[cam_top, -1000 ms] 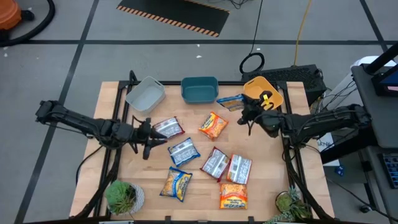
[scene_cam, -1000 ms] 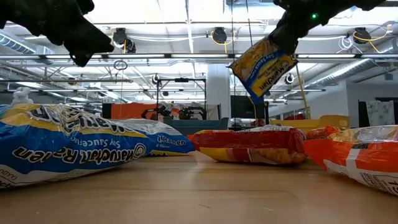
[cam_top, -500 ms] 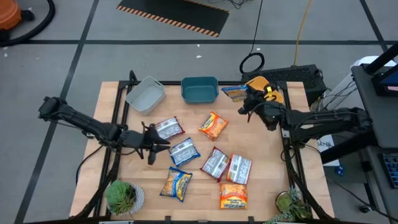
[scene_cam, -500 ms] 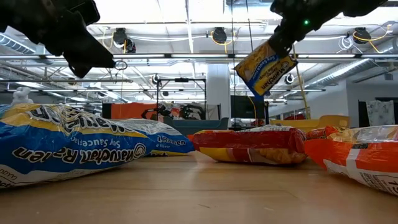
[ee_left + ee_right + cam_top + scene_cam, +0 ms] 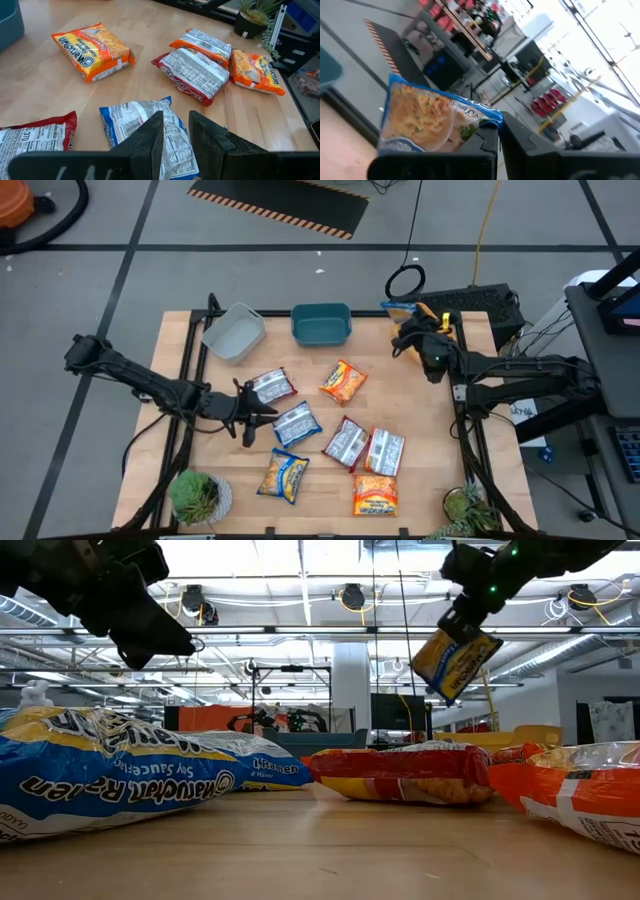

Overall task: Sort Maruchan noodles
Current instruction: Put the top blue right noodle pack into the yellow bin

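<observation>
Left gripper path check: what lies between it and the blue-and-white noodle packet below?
Nothing. In the left wrist view the left gripper hangs just above the blue-and-white packet, its narrow gap empty; the high view shows nothing in between either.

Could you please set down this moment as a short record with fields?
right pincer: shut on the yellow-and-blue packet, lifted over the yellow tub
left pincer: jaws slightly apart, holding nothing, hovering over the blue-and-white packet
packets on the table: seven, spread across its middle
grey tub: far edge, no packets inside
teal tub: beside the grey one, no packets inside
</observation>
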Robot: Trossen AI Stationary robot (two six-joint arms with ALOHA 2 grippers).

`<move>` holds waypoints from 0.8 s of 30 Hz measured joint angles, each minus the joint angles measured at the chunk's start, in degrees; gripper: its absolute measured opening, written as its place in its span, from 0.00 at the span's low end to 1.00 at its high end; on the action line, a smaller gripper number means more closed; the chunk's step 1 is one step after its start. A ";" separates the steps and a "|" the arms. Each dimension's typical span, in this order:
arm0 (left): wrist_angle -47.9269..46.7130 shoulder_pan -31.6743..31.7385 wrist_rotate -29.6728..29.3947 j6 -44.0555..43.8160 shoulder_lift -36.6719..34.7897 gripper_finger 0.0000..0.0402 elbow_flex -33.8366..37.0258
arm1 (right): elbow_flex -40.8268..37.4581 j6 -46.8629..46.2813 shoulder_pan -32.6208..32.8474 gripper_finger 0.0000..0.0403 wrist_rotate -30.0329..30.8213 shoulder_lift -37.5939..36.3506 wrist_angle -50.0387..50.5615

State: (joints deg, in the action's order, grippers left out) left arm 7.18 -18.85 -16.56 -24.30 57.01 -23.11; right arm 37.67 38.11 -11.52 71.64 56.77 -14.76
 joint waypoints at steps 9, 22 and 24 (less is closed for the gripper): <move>0.00 0.00 0.01 0.58 0.00 0.24 0.00 | -0.16 -1.38 -2.10 0.00 0.19 0.00 0.01; -0.04 0.02 0.02 0.53 0.00 0.24 0.00 | -4.63 0.12 -7.30 0.00 -10.91 0.04 0.10; -0.07 0.01 0.02 0.55 0.00 0.24 0.00 | -4.63 0.23 -7.55 0.00 -8.60 0.03 0.02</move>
State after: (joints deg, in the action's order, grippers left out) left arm 7.11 -18.84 -16.53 -23.75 57.01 -23.11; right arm 33.04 38.34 -19.07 63.05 56.81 -14.75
